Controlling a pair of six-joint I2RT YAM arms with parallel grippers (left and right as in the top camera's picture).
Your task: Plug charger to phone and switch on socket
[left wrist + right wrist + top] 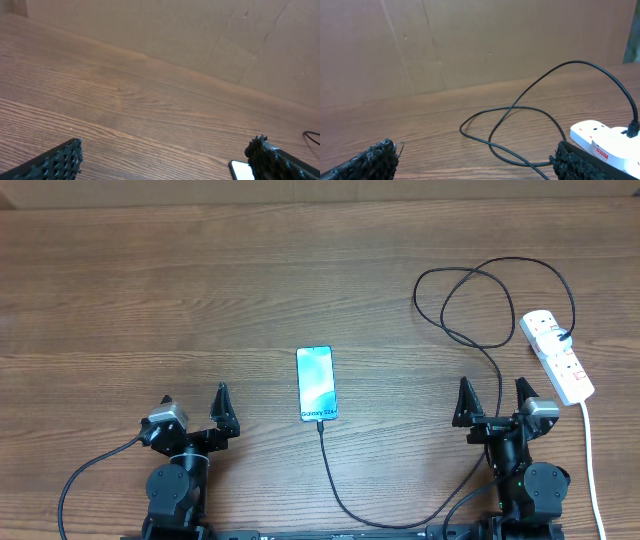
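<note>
The phone [316, 384] lies face up in the middle of the table, its screen lit; a corner of it [240, 170] shows beside my left gripper's right finger. The charger [330, 480], a thin black cable, meets the phone's near edge, runs off to the right and loops [520, 112] up to the socket [557, 355], where its plug [633, 131] sits in an outlet. I cannot tell whether the tip is inside the phone. My left gripper [195, 397] stands open near left of the phone, with nothing between its fingers [60, 160]. My right gripper [491, 387] is open beside the socket [600, 139].
The socket's thick white cord [590, 465] runs toward the near edge, right of my right arm. A brown cardboard wall [470, 45] stands behind the table. The charger's loop lies on the wood in front of my right gripper.
</note>
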